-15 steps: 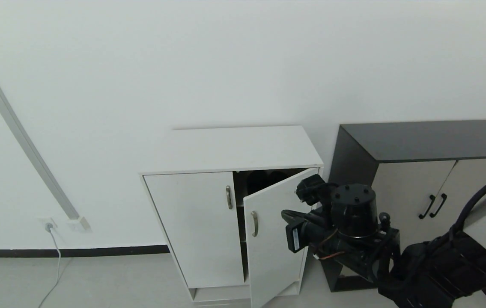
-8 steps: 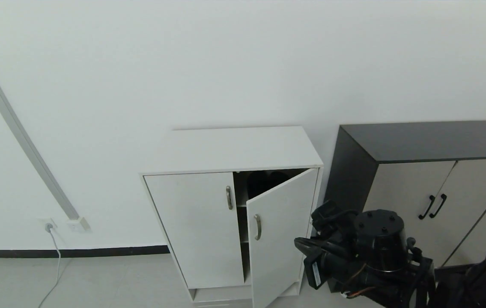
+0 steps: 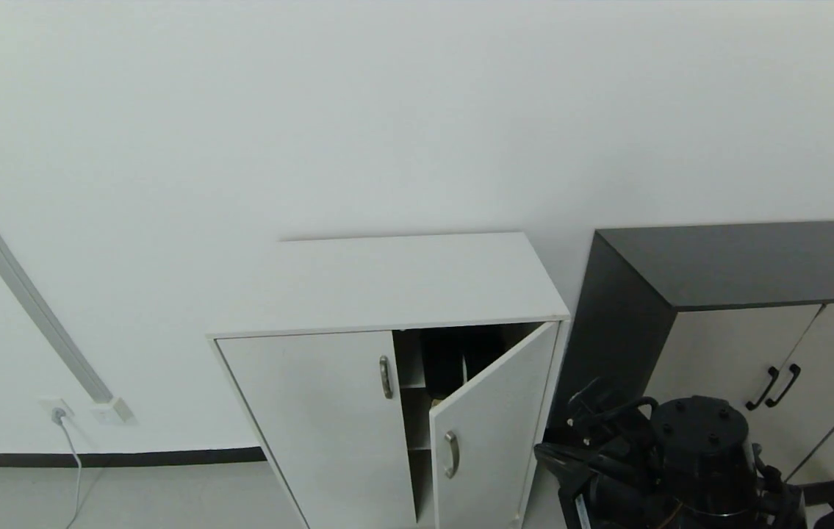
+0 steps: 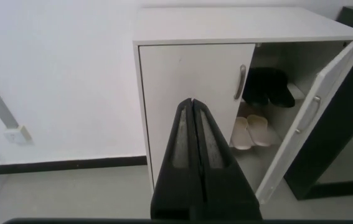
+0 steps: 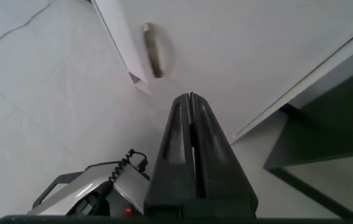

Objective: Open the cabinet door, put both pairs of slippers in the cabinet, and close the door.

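The white cabinet (image 3: 402,279) stands against the wall. Its left door (image 3: 314,426) is closed and its right door (image 3: 490,426) hangs partly open. Inside, a black pair of slippers (image 4: 269,87) sits on the upper shelf and a beige pair (image 4: 251,132) on the shelf below. The black pair (image 3: 453,360) also shows through the gap in the head view. My left gripper (image 4: 192,101) is shut and empty, held back from the closed left door. My right gripper (image 5: 190,96) is shut and empty, close to the open door's outer face below its handle (image 5: 153,50). My right arm (image 3: 681,463) is low, right of that door.
A dark-topped cabinet (image 3: 740,257) with grey doors stands directly right of the white one. A wall socket with a cable (image 3: 56,415) and a slanted conduit (image 3: 12,279) are at the left. Bare floor (image 4: 70,193) lies before the cabinet.
My right arm has dropped lower and to the right, away from the open door. The door has swung slightly further open. The head view has shifted, so the cabinet sits lower and closer.
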Controlling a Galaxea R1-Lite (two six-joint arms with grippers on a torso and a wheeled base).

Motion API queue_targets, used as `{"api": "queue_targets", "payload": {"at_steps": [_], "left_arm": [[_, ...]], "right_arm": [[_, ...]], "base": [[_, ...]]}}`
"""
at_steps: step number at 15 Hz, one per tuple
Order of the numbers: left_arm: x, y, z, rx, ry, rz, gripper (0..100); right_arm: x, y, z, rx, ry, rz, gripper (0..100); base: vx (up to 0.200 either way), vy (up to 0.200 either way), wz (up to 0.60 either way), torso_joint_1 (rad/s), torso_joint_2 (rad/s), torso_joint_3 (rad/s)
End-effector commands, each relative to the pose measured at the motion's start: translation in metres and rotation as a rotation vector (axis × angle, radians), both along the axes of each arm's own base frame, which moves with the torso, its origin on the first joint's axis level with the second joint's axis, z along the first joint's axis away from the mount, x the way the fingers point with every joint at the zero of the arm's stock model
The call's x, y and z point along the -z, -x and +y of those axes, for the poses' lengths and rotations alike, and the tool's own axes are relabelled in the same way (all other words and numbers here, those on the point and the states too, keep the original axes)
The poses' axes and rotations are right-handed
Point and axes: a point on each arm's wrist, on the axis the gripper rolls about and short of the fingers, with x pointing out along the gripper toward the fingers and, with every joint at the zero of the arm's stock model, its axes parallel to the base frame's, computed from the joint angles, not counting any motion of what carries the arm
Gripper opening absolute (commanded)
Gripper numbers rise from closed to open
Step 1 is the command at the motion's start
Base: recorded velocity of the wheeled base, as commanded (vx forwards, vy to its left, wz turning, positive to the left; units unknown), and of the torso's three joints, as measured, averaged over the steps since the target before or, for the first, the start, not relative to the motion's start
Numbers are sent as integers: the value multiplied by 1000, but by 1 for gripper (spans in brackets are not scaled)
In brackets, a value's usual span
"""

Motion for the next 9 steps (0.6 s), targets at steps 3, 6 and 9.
{"api": "queue_targets", "payload": {"at_steps": [3,6,9], "left_arm": [[0,0,0,-1,1,0,0],[0,0,0,-1,1,-1,0],[0,0,0,-1,1,0,0]], "right_arm": [[9,4,1,-12,17,21,0],[8,-13,19,-11,-8,-4,0],[16,-30,35,-4,-12,-11,0]], "base": [[0,0,0,0,0,0],[0,0,0,0,0,0],[0,0,0,0,0,0]]}}
